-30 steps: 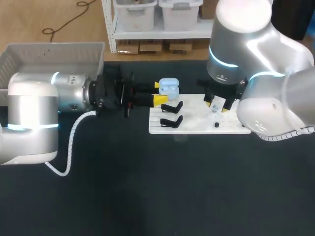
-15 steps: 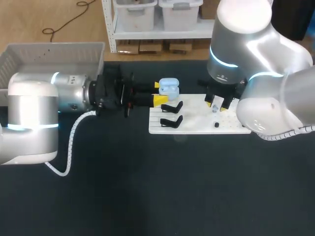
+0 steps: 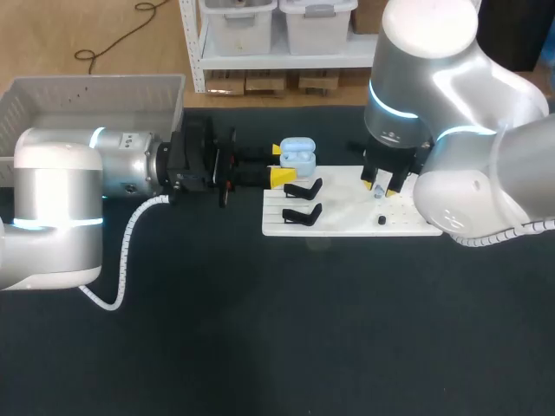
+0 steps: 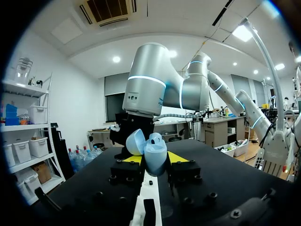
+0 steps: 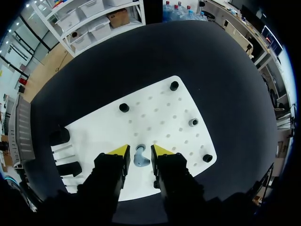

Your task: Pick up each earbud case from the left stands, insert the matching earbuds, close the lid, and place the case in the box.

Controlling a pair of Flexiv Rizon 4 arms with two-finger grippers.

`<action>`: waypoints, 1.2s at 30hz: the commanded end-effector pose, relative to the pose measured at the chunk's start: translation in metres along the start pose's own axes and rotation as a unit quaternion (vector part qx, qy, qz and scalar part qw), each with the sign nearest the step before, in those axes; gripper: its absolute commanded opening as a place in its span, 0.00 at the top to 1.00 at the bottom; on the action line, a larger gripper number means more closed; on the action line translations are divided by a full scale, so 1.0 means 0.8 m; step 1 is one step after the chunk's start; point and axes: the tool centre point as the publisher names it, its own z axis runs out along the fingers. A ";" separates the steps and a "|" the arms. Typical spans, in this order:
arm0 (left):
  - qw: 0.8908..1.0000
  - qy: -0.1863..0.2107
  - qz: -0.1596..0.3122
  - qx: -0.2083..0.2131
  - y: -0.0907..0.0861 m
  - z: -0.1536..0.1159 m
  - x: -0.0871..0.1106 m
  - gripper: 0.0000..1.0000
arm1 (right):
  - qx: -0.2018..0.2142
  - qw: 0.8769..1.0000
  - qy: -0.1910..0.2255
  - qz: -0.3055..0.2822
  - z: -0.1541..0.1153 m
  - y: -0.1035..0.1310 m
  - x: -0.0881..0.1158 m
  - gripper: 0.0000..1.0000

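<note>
Your left claw (image 3: 279, 164) clasps the open earbud case (image 4: 156, 149) beside the stands. Your right claw (image 5: 138, 151) straddles an earbud (image 5: 141, 159); whether it grips, you cannot tell. Inserting, closing and boxing are left.

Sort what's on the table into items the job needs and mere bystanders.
Job: open earbud case in left gripper; earbud; black stands on white board; grey box.
Bystanders: bare black pegs.
</note>
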 end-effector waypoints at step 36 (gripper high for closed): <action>1.000 -0.001 0.001 -0.001 0.000 0.000 0.001 1.00 | 0.009 0.999 -0.022 0.027 -0.002 0.000 0.010 0.74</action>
